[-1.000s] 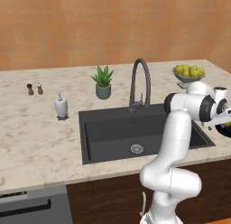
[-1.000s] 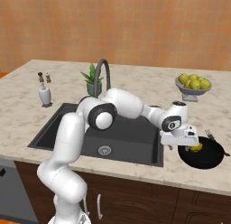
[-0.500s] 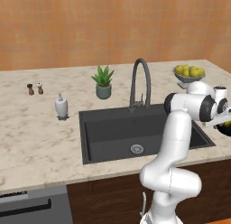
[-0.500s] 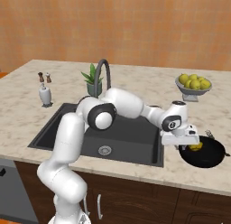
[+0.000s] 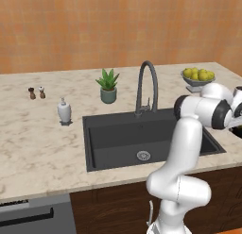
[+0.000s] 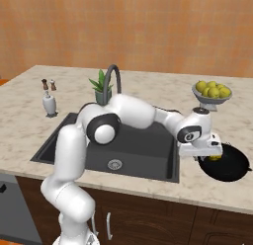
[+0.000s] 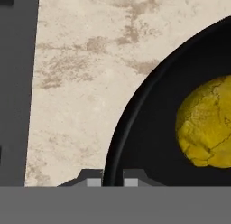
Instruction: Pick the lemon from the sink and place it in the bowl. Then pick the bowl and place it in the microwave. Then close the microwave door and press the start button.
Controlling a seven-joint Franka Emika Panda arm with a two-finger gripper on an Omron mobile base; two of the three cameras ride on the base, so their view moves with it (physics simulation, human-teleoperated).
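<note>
One pitted yellow lemon point(image 7: 207, 126) is seen lying in one glossy black round bowl point(image 7: 149, 128) on the marbled counter point(image 7: 85, 83); the bowl's rim is pinched by the narrowed gripper point(image 7: 112, 181)

You see the tool point(image 7: 112, 182) has closed its jaws on the near rim of the bowl point(image 7: 135, 128); one second ago they stood wide.

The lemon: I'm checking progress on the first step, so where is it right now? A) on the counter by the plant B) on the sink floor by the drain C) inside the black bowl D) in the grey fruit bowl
C: the lemon lies inside the black bowl, on the counter right of the sink.
</note>
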